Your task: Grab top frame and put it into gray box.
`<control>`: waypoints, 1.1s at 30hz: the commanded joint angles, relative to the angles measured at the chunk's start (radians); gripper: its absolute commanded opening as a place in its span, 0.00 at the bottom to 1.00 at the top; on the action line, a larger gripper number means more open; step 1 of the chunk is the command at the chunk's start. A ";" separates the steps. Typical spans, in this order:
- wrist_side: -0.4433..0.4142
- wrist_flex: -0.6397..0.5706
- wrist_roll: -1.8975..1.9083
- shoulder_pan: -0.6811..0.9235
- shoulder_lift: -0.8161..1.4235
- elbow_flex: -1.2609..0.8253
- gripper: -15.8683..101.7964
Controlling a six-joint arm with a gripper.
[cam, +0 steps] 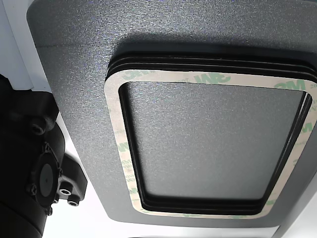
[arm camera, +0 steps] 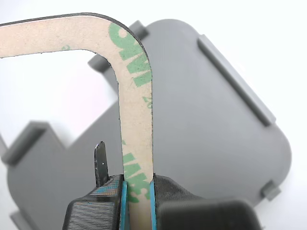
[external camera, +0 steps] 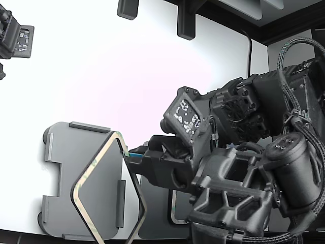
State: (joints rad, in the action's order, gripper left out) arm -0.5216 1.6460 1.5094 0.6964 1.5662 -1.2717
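The top frame (external camera: 94,161) is a thin cream-beige rectangle with an open centre and green print. It hangs tilted over the gray box (external camera: 76,147), one corner pointing down. My gripper (external camera: 130,154) is shut on the frame's long side and reaches in from the exterior view's right. In the wrist view the blue-edged pads (arm camera: 123,199) pinch the frame (arm camera: 136,110) from both sides, and my gripper (arm camera: 137,191) is held above the gray box (arm camera: 206,120). The box is a light gray shallow tray with raised edge tabs and a stepped notch.
A stack of alike frames (cam: 116,129) lies on a darker gray pad (cam: 74,74); the pad (external camera: 155,221) sits partly under my arm, beside the box. A second black arm (external camera: 15,35) is at the exterior view's top left. Black fixtures (external camera: 185,20) hang along the far edge.
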 commanded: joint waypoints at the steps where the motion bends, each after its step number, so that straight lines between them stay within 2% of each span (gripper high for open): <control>1: 0.018 0.011 0.295 -0.032 0.012 0.021 0.03; 16: 0.337 0.012 0.571 -0.164 -0.078 0.006 0.03; 33: 0.428 0.012 0.641 -0.186 -0.133 -0.055 0.03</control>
State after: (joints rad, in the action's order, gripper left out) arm -0.0966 1.6460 2.1598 0.5262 1.4128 -1.3453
